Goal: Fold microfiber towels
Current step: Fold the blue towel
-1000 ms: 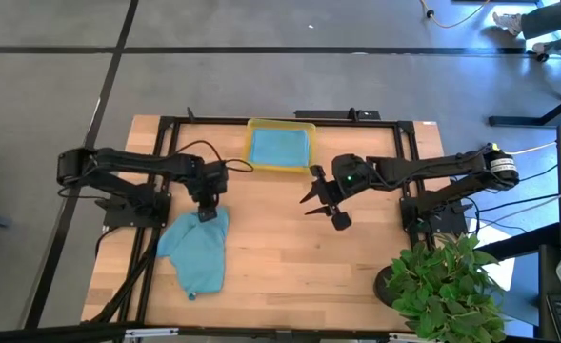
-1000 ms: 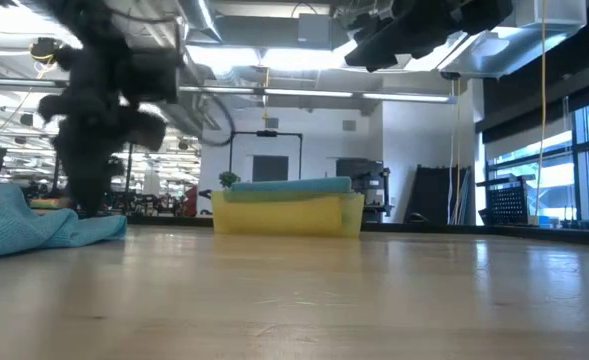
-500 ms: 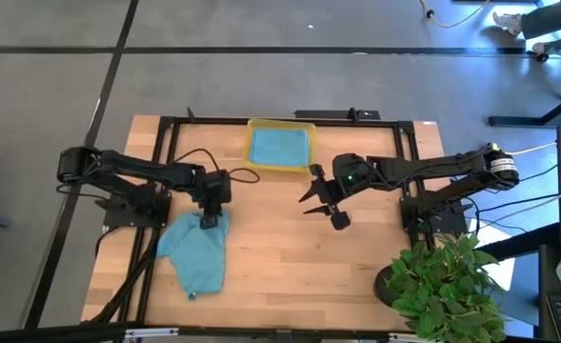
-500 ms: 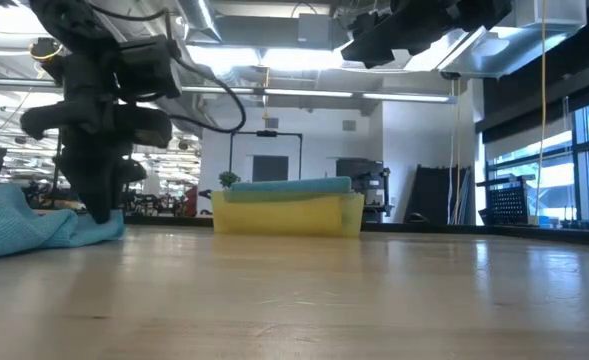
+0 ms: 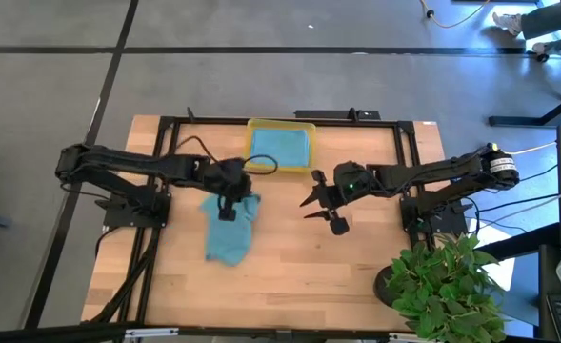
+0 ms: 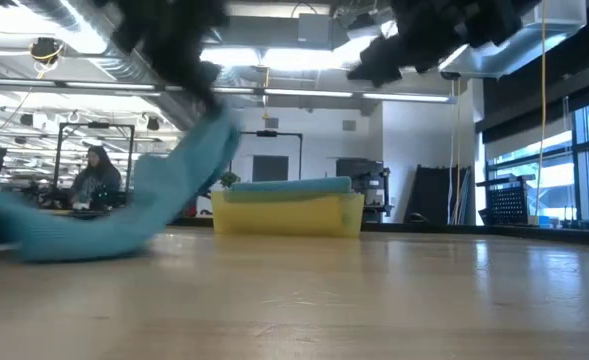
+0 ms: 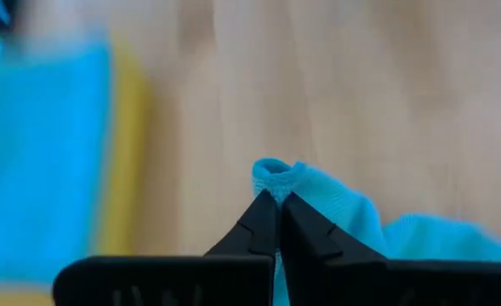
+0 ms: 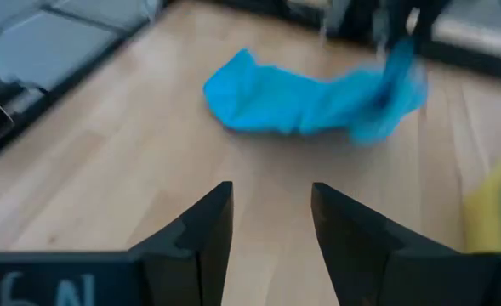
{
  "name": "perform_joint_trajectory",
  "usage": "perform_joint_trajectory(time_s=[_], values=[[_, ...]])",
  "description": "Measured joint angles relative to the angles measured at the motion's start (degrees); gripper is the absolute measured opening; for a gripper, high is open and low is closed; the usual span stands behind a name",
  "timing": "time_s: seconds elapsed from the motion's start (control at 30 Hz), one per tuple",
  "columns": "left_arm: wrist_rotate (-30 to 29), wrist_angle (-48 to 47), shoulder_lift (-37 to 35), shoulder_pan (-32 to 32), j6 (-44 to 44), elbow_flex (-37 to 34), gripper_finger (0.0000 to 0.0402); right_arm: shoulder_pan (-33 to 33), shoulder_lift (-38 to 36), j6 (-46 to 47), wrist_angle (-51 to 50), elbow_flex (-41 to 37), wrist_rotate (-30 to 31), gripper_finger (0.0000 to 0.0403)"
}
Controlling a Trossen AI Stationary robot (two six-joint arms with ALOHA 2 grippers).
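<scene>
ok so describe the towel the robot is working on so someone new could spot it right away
On the wooden table, look just below the yellow tray at the far edge. The teal-blue towel lies crumpled there, one corner pinched and lifted by the left gripper. The other blue cloth lies flat inside the tray.

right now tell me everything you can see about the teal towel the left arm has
The teal towel is a soft, plain teal-blue cloth, crumpled rather than flat. The left gripper is shut on one bunched corner and holds that end off the wooden table, so the cloth slopes down from the gripper while its other end trails on the wood. It sits left of the table's centre, just in front of the yellow tray, not touching it. Nothing else touches it.
</scene>
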Motion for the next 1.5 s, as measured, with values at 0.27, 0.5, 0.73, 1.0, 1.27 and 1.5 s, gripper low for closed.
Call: perform_joint_trajectory(time_s=[0.27,0.5,0.73,1.0,1.27,1.5], values=[[-2.79,-0.78,-0.07,-6.4,11.15,16.51,0.0,2.39,0.04,5.74,12.28,-7.32,7.08,0.0162],[-6.86,-0.36,0.54,-11.39,12.67,17.15,0.0,3.52,0.01,6.08,32.11,-12.08,13.0,0.0162],[-6.97,0.35,1.67,-12.01,13.33,15.6,0.0,7.91,3.69,-11.25,36.8,-12.42,17.17,0.0163],[-6.71,1.94,3.41,-12.09,13.96,15.62,0.0,9.13,14.55,-11.86,48.07,-10.13,26.77,0.0197],[-6.41,2.63,4.25,-12.28,14.11,15.66,0.0,9.15,22.06,-11.98,49.47,-3.56,27.93,0.0238],[-6.42,-0.69,4.21,-14.61,13.63,15.63,0.0,9.81,22.31,-12.31,49.21,-2.92,31.6,0.0168]])
